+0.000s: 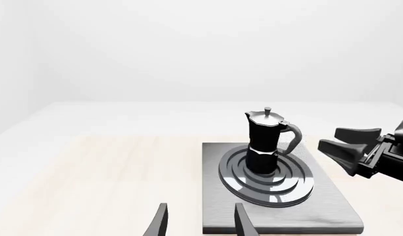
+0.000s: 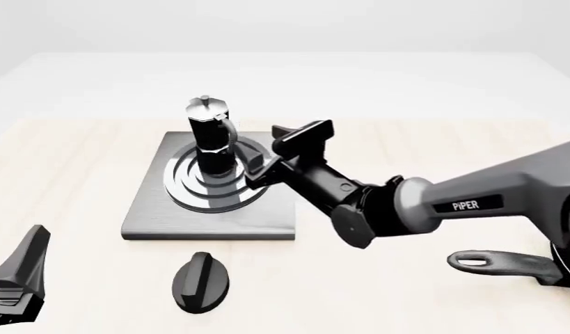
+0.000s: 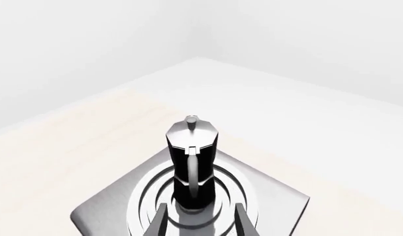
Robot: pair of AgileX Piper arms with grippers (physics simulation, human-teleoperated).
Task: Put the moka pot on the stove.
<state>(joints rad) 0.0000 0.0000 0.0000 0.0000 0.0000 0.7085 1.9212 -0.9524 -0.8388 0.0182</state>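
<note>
The moka pot (image 2: 210, 136) stands upright on the silver burner rings of the grey stove (image 2: 150, 209), its curved handle turned toward my right gripper. My right gripper (image 2: 264, 154) is open and empty just to the pot's right, close to the handle but apart from it. In the right wrist view the pot (image 3: 191, 162) stands on the stove (image 3: 280, 201), just beyond the spread fingers. In the left wrist view the pot (image 1: 263, 142) sits on the stove (image 1: 332, 206), with my right gripper (image 1: 327, 138) beside it. My left gripper (image 2: 15, 278) is open and empty at the near left, well short of the stove.
A black oval knob (image 2: 201, 282) lies on the table in front of the stove. The handle of a black pan (image 2: 498, 263) shows at the near right, under my right arm. The light wooden table extends around the stove.
</note>
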